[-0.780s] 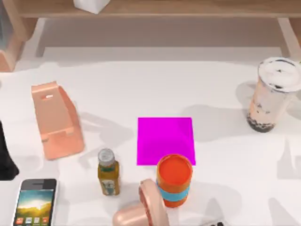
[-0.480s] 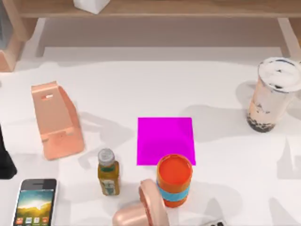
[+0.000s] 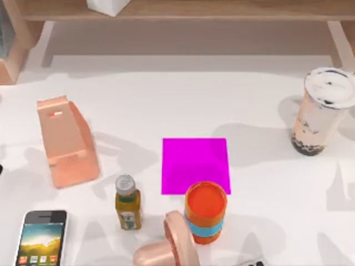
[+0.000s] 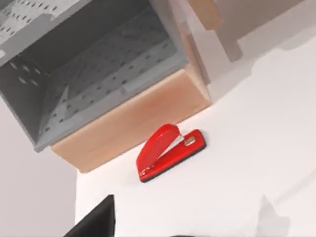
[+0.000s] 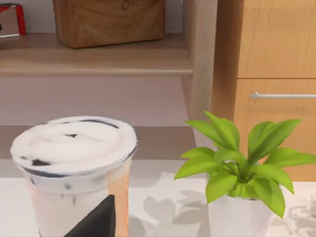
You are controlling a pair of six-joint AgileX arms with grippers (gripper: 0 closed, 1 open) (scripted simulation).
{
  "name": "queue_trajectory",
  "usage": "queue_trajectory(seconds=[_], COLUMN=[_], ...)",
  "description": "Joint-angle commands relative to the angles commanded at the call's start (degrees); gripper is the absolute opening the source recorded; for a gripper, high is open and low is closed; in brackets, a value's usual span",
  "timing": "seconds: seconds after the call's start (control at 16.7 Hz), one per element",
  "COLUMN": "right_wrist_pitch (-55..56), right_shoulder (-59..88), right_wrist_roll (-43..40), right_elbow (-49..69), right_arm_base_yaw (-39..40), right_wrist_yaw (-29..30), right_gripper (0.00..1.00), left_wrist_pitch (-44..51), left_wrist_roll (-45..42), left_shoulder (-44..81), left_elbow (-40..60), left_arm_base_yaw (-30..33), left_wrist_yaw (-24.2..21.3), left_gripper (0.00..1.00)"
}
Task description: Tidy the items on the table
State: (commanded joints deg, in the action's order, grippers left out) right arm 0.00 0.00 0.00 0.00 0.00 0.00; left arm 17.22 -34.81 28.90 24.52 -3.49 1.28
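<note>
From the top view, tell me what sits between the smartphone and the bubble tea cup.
In the top view, the small juice bottle and the orange cup stand between the smartphone and the bubble tea cup.

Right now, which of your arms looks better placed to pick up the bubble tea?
Probably my right. The bubble tea stands near the table's right edge, and my right wrist camera sees the cup close by beside a potted plant. My left wrist camera faces a red stapler elsewhere.

No lettering can be read anywhere. The smartphone (image 3: 41, 238) shows app icons — too small to make out. The bottle (image 3: 127, 203) beside it carries a label, equally unreadable.
</note>
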Motion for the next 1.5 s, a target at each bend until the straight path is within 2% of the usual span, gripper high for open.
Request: queue_trajectory(seconds=[0.66, 0.96, 1.26, 1.5], right_wrist_pitch=[0.0, 0.0, 0.0, 0.0], right_shoulder=[0.0, 0.0, 0.0, 0.0], right_wrist_roll=[0.0, 0.0, 0.0, 0.0], right_elbow=[0.0, 0.0, 0.0, 0.0], right_arm_base_yaw=[0.0, 0.0, 0.0, 0.0], right_wrist_yaw=[0.0, 0.0, 0.0, 0.0], right_gripper=[1.00, 1.00, 1.00, 1.00], left_wrist_pitch=[31.6, 43.0, 49.4, 50.3], left_wrist_roll=[-65.9, -91.3, -106.3, -108.4], left_shoulder=[54.4, 74.9, 86.9, 88.7], left_elbow=[44.3, 60.3, 69.4, 70.6], left_arm_base_yaw=[-8.8, -13.1, -15.8, -16.2], left_wrist_yaw=[-0.3, -0.9, -1.5, -1.7], left_gripper=[1.00, 1.00, 1.00, 1.00])
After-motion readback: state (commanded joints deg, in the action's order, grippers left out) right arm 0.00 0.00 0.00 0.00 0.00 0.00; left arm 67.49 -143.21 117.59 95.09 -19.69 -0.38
